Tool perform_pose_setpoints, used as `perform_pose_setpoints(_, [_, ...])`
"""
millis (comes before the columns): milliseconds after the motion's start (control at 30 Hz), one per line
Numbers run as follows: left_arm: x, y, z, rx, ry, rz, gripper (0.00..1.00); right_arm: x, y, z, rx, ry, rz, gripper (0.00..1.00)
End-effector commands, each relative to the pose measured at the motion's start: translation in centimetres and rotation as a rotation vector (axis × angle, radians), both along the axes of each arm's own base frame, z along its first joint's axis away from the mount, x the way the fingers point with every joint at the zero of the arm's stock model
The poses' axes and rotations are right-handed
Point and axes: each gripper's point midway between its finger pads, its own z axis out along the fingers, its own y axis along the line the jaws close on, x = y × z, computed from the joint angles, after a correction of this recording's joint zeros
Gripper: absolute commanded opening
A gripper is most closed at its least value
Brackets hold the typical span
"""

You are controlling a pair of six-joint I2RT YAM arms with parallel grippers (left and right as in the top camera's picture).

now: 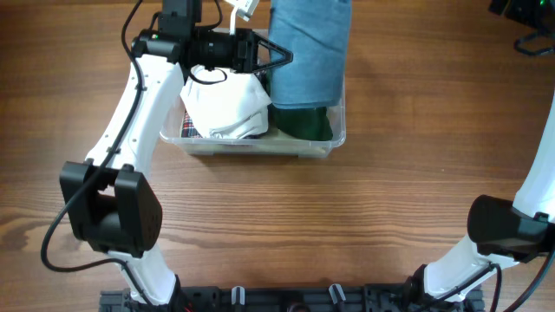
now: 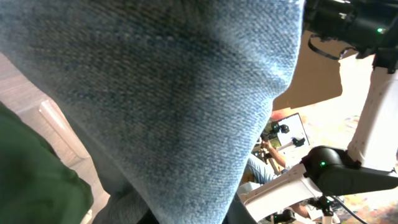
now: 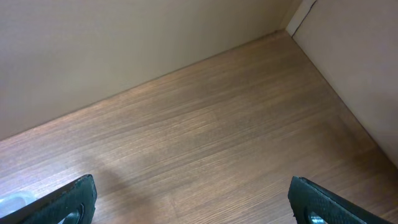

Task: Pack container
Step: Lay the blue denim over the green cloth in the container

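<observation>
The container (image 1: 336,137) stands at the far centre of the table (image 1: 277,217), holding a white cloth (image 1: 227,108) and a green cloth (image 1: 303,121). It is judged light, stiff and smooth-walled, so grip it at the rolled rim. The left gripper (image 1: 276,55) is nearly shut on a denim garment (image 1: 308,43) above the container. The right gripper (image 3: 193,208) is spread wide and empty. The surface is wood-grain and the wall (image 3: 124,43) is beige.

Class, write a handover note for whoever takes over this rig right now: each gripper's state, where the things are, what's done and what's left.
Left gripper: shut on the blue denim garment, holding it up over the clear container on the side with the dark green garment.
Right gripper: open, holding nothing, over the bare wooden table.
Done: the white garment and the green one lie in the container, with plaid fabric under the white.
Left: lower the denim in, release it, withdraw.
</observation>
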Motion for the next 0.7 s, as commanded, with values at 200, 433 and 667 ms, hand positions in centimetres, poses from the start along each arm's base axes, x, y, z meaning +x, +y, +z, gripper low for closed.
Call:
perform_pose_setpoints(200, [0.4, -0.9, -3.3, -0.090, 0.093, -0.098, 0.04, 0.1, -0.1, -0.1, 0.007, -0.002, -0.019, 1.00])
perform_pose_setpoints(433, [1.2, -0.9, -6.2, -0.080, 0.157, -0.093, 0.04, 0.1, -0.1, -0.1, 0.007, -0.002, -0.019, 1.00])
perform_pose_setpoints(667, [2.5, -0.8, -9.0, 0.018, 0.167, -0.020, 0.04, 0.1, -0.1, -0.1, 0.007, -0.002, -0.019, 1.00])
